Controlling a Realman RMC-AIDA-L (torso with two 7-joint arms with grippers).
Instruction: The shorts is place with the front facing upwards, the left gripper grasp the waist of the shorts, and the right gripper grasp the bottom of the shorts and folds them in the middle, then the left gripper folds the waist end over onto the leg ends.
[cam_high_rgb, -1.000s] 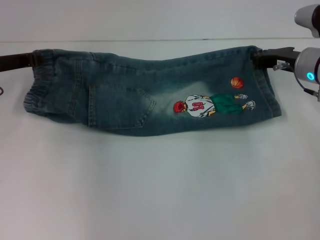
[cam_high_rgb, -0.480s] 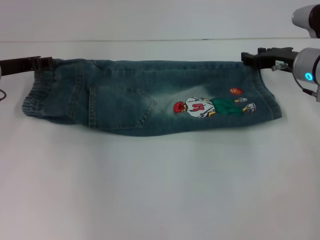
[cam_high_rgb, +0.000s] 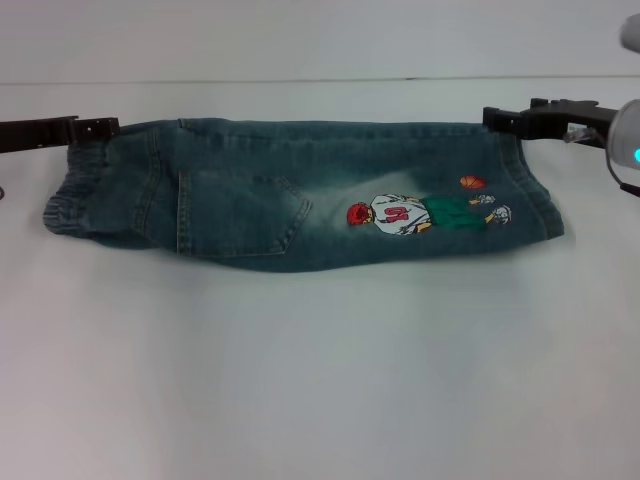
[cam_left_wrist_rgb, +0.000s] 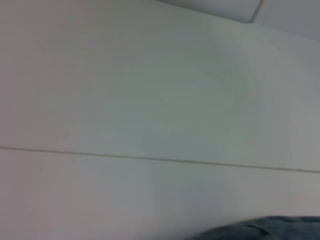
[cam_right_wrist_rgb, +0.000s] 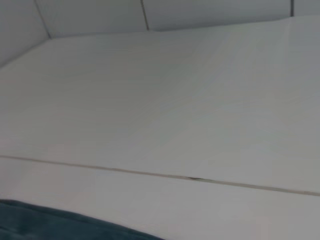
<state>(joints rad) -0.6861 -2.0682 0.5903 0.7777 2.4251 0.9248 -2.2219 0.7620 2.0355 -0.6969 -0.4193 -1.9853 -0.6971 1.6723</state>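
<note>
The blue denim shorts (cam_high_rgb: 270, 195) lie folded lengthwise on the white table (cam_high_rgb: 320, 380), with a back pocket and a cartoon basketball print facing up. The elastic waist (cam_high_rgb: 70, 190) is at the left and the leg hems (cam_high_rgb: 535, 195) at the right. My left gripper (cam_high_rgb: 100, 128) is level with the table at the waist's far corner, opening to let go of the fabric. My right gripper (cam_high_rgb: 492, 118) is opening at the far corner of the leg hems. A sliver of the shorts (cam_left_wrist_rgb: 260, 230) shows in the left wrist view, and a strip of the shorts (cam_right_wrist_rgb: 50, 222) in the right wrist view.
The white table spreads bare toward its front edge. A thin seam (cam_high_rgb: 300, 80) runs across its far side, behind the shorts and both arms.
Both grippers are opening and letting go of the far edge of the shorts. That edge now lies flat and straight, and the basketball print is still facing up.
</note>
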